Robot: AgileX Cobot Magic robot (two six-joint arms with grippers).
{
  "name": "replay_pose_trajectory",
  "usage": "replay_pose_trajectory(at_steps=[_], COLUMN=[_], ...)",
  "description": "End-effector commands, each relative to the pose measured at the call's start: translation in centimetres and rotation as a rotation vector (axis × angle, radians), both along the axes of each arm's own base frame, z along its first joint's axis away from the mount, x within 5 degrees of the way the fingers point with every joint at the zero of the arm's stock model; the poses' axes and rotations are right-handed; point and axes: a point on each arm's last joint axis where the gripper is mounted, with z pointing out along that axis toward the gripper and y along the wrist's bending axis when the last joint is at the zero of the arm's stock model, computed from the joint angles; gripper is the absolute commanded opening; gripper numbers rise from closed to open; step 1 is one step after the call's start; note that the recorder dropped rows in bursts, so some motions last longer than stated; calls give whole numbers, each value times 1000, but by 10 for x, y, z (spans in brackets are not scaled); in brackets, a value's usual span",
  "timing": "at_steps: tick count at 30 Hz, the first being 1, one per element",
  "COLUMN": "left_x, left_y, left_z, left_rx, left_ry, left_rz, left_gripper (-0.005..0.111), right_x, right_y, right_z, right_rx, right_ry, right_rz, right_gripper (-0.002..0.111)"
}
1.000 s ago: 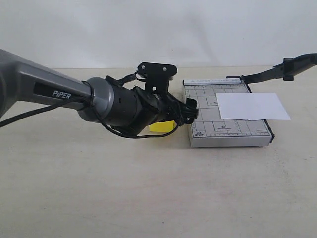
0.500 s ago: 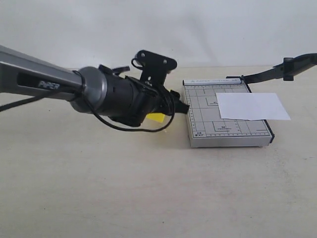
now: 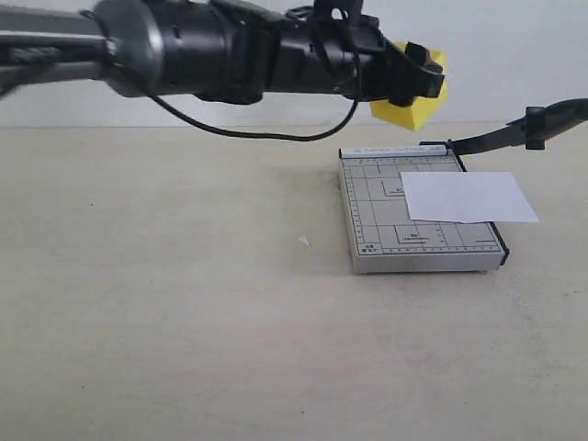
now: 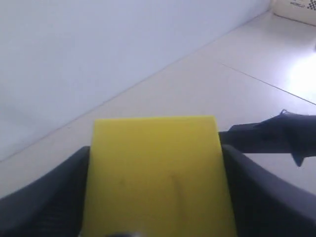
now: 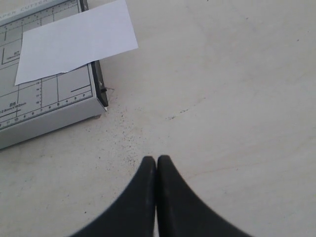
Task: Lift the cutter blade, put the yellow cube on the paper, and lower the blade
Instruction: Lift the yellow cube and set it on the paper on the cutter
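The yellow cube (image 3: 413, 108) hangs in the air above the back edge of the grey gridded trimmer base (image 3: 377, 225), with my left gripper (image 3: 415, 75) shut on it. In the left wrist view the cube (image 4: 155, 173) fills the space between the two black fingers (image 4: 59, 192). The white paper (image 3: 469, 197) lies on the base's right half and overhangs its right edge. The cutter blade (image 3: 514, 134) stands raised, slanting up to the right from its hinge. My right gripper (image 5: 156, 160) is shut on nothing, over bare table near the base's corner (image 5: 96, 98); the paper (image 5: 74, 39) shows there too.
A small white scrap (image 3: 303, 242) lies on the beige table (image 3: 184, 322) left of the trimmer. The left arm (image 3: 184, 46) stretches across the top of the exterior view. A white wall stands behind. A box corner (image 4: 296, 7) shows far off in the left wrist view.
The left arm has risen from the table left of the trimmer and swung up and right, carrying the yellow cube to above the base's back edge. Blade and paper are unmoved.
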Motion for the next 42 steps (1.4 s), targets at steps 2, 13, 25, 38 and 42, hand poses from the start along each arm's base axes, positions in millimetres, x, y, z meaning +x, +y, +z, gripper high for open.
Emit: replay_pose_trajectory(at_steps=[2, 13, 25, 38, 42], left_x=[16, 33, 32, 29, 29], left_y=[-36, -51, -61, -64, -64], left_z=[-43, -60, -84, -98, -98], left_rx=[157, 349, 293, 329, 350], left_ry=[88, 75, 87, 73, 26], left_rz=[-200, -235, -243, -276, -306], left_gripper=[4, 4, 4, 4, 13], right_x=[0, 0, 0, 0, 0], right_y=[0, 0, 0, 0, 0], right_z=[0, -1, -1, -1, -1], right_rx=[-7, -6, -10, -10, -10], right_ry=[-3, -1, -1, -1, -1], right_rz=[2, 3, 6, 6, 6], right_gripper=[0, 0, 0, 0, 0])
